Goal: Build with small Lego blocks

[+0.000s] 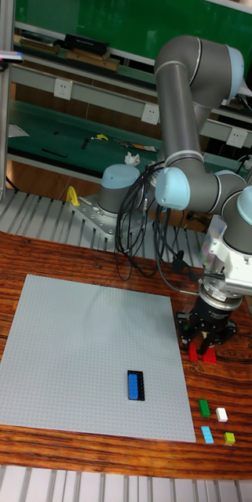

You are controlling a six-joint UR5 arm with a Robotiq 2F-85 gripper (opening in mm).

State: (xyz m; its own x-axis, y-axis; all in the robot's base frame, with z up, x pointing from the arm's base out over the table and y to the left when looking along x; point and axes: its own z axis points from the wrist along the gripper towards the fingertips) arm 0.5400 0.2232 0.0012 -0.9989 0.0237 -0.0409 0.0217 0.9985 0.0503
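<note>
1. Hovering off the grey baseplate's [86,345] right edge, your gripper [205,351] sits over red bricks [210,355] (jaw state unclear)
2. Blue brick [133,385] sits near the baseplate's front edge

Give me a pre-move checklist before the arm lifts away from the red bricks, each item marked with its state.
1. Gripper positioned over the red bricks: ok.
2. Fingers closed on a red brick: cannot tell, contact is hidden.
3. Grey baseplate lying flat on the table: ok.
4. Blue brick sitting on the baseplate beside a black one: ok.
5. Green brick, white brick, light blue brick and yellow-green brick off the plate, apart from the gripper: ok.
</note>
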